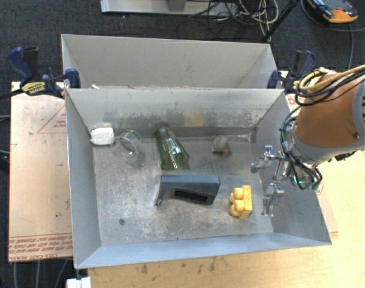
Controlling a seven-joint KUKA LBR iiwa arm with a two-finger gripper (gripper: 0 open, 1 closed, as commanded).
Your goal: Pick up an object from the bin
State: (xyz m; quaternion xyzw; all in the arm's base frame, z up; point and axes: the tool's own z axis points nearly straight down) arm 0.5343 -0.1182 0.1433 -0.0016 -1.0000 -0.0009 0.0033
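My gripper (pixel 264 185) hangs over the bin's right side with its fingers apart and nothing between them. Just to its left, a yellow toy block (pixel 241 201) lies on the floor, close to the lower fingertip (pixel 268 207) but apart from it. A dark grey box-like piece (pixel 188 188) lies further left, near the middle of the bin. A small brownish lump (pixel 220 146) sits by the back wall, up and to the left of the gripper.
A clear green bottle (pixel 171 148) lies toward the back, left of centre. A clear glass cup (pixel 128 146) and a small white object (pixel 102 136) sit in the back left corner. The arm comes in over the right rim.
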